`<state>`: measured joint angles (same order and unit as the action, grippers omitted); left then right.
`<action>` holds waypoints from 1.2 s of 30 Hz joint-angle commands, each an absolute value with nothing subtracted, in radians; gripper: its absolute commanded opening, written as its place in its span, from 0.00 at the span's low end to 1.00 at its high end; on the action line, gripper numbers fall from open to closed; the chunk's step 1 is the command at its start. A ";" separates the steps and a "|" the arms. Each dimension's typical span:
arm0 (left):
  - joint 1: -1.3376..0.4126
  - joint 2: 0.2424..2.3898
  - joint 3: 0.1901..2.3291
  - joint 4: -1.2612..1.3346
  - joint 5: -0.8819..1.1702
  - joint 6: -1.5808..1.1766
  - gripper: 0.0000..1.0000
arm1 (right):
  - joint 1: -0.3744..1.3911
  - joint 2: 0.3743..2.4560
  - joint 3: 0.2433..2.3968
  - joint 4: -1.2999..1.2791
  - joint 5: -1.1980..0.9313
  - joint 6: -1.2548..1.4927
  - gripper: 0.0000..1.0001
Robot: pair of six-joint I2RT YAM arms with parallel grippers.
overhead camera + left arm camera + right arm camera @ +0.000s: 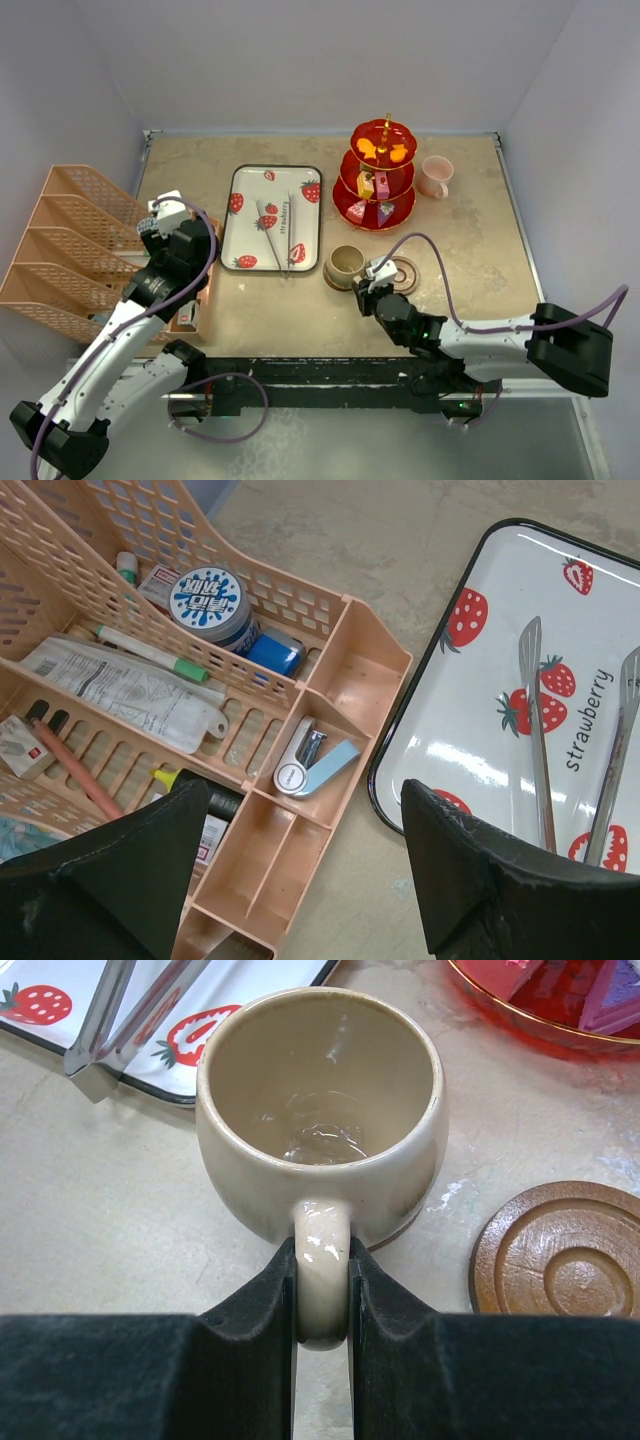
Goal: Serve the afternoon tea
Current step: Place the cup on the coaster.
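The olive-brown mug [320, 1110] stands empty and upright on the table, and my right gripper [322, 1295] is shut on its handle [322, 1250]. From above, the mug [345, 265] sits just right of the tray's lower right corner, with the right gripper [368, 285] at its right side. A round brown coaster [560, 1255] lies bare to the right of the mug [402, 275]. The red three-tier stand [383, 175] holds small toy sweets at the back. The pink mug [436, 177] stands beside it. My left gripper [305, 810] hangs open over the peach organiser, holding nothing.
The strawberry tray [248, 215] lies mid-table with the metal tweezers [280, 228] on it. A peach desk organiser [70, 250] full of stationery fills the left side. Its small front compartments [270, 850] are right under the left gripper, close to the tray's rim [385, 780].
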<state>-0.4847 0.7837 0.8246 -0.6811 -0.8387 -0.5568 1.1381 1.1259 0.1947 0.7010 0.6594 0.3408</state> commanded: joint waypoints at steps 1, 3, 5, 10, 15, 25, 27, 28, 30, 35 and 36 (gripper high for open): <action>-0.485 0.795 0.839 -0.644 -0.862 -0.562 0.75 | 1.139 1.131 0.268 0.852 0.684 0.347 0.00; -0.485 0.802 0.841 -0.650 -0.861 -0.563 0.75 | 1.139 1.131 0.268 0.855 0.690 0.336 0.00; -0.485 0.805 0.842 -0.648 -0.859 -0.563 0.75 | 1.138 1.138 0.266 0.859 0.693 0.320 0.00; -0.485 0.811 0.842 -0.649 -0.853 -0.561 0.76 | 1.135 1.180 0.262 0.842 0.689 0.328 0.00; -0.485 0.813 0.842 -0.650 -0.854 -0.561 0.76 | 1.134 1.198 0.267 0.830 0.692 0.340 0.04; -0.485 0.828 0.842 -0.650 -0.850 -0.559 0.76 | 1.136 1.163 0.280 0.748 0.713 0.357 0.25; -0.485 0.832 0.843 -0.650 -0.848 -0.558 0.76 | 1.135 1.137 0.270 0.744 0.712 0.359 0.31; -0.485 0.834 0.842 -0.650 -0.847 -0.558 0.76 | 1.134 1.124 0.265 0.742 0.712 0.359 0.34; -0.485 0.837 0.841 -0.651 -0.845 -0.557 0.76 | 1.135 1.099 0.260 0.730 0.719 0.366 0.42; -0.485 0.849 0.841 -0.654 -0.842 -0.560 0.76 | 1.135 1.054 0.262 0.688 0.706 0.378 0.46; -0.485 0.851 0.842 -0.655 -0.842 -0.560 0.76 | 1.135 1.049 0.265 0.676 0.698 0.382 0.46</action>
<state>-0.4847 0.8459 0.8246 -0.6750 -0.8391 -0.5568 1.1378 1.0813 0.2337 0.6941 0.6815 0.3531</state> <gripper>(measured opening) 0.759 0.459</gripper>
